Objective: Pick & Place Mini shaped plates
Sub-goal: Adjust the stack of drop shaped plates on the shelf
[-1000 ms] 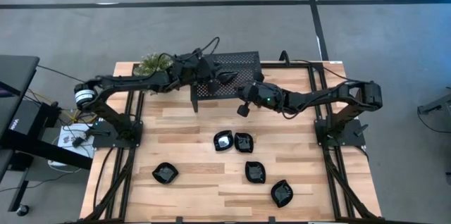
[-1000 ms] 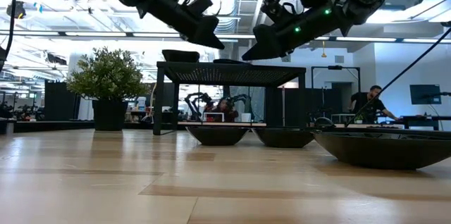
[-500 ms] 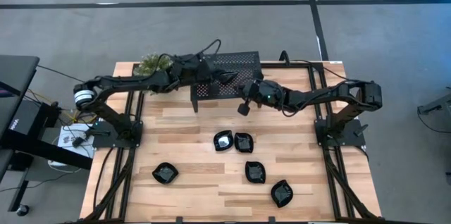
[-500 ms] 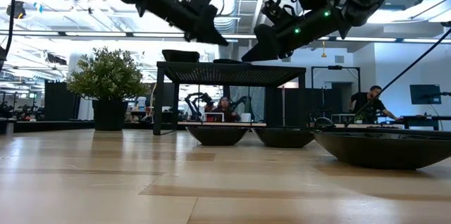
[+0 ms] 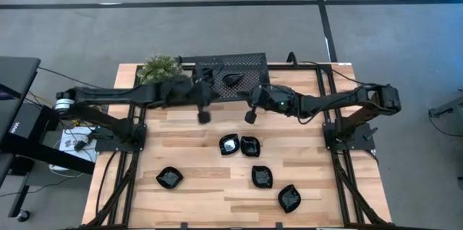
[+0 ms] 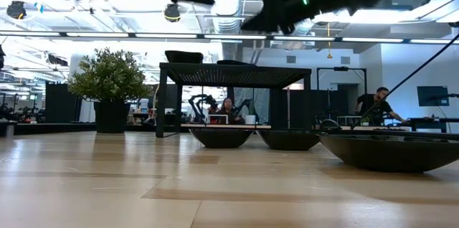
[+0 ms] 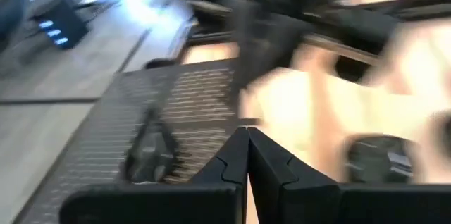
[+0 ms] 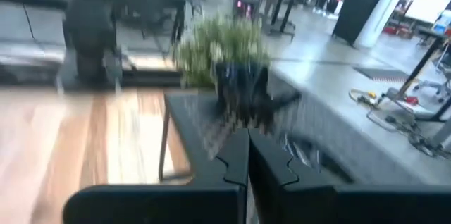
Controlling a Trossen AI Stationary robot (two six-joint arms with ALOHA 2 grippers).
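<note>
Several glossy black mini plates lie on the wooden table: two side by side at the middle (image 5: 229, 144) (image 5: 250, 146), one at the near left (image 5: 169, 178), two at the near right (image 5: 262, 176) (image 5: 289, 198). Two more plates rest on top of the black perforated stand (image 5: 249, 62); one also shows in the left wrist view (image 7: 151, 150). My left gripper (image 5: 205, 116) is shut and empty, high above the table just in front of the stand. My right gripper (image 5: 249, 117) is shut and empty, high in front of the stand's right part.
A potted plant (image 5: 160, 67) stands at the far left beside the stand. In the low view the stand (image 6: 233, 76) rises behind three plates (image 6: 220, 137) (image 6: 289, 139) (image 6: 391, 150). People show in the room beyond the table.
My left gripper has drawn back from over the stand toward the table's near edge and has risen. My right gripper has also risen and has shifted slightly. The plates lie as before.
</note>
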